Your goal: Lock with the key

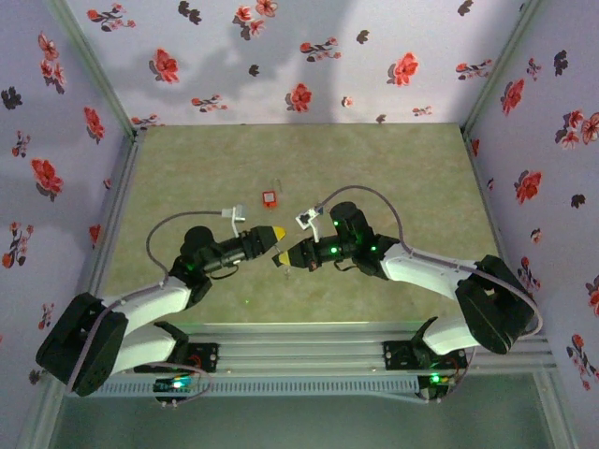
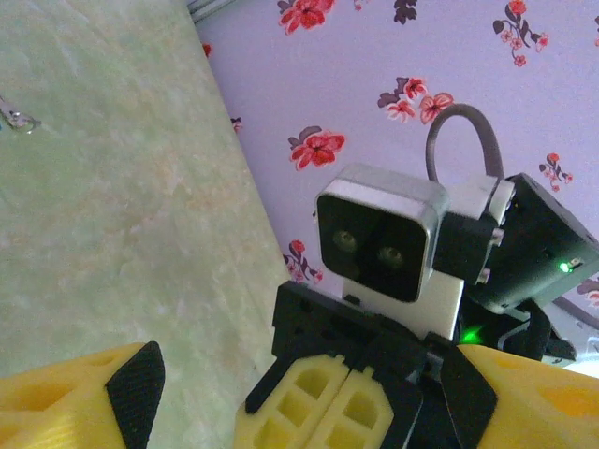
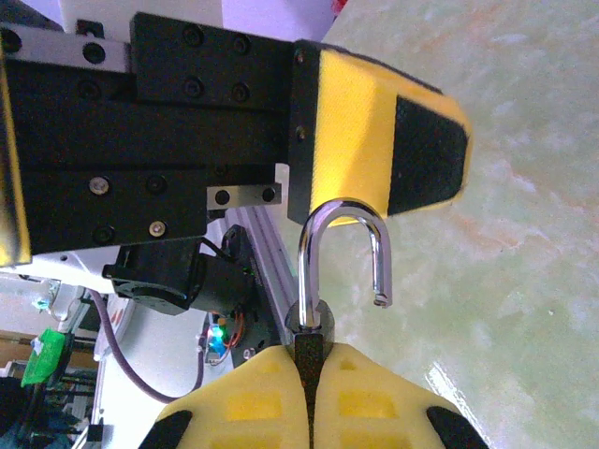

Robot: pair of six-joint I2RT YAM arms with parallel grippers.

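Padlock (image 3: 309, 329) w/ smooth, shiny curved steel shackle (image 3: 304, 262), swung open, is being gripped edge-on by right gripper (image 3: 309, 369). Its hollow-celled yellow plastic fingers (image 3: 253, 402) are being pressed tight on the dark lock body. Left gripper (image 1: 272, 233) is being held just left of padlock, blocky yellow fingers (image 3: 374, 131) w/ black textured pads spread wide, nothing between them. One pad is sitting right at shackle's top; contact can't be told. Beyond padlock, small red square piece (image 1: 270, 197) is lying on mottled green mat (image 1: 393, 168). Key's spot can't be told. Tiny silvery bit (image 2: 14, 117) on mat is too small to be ID'd.
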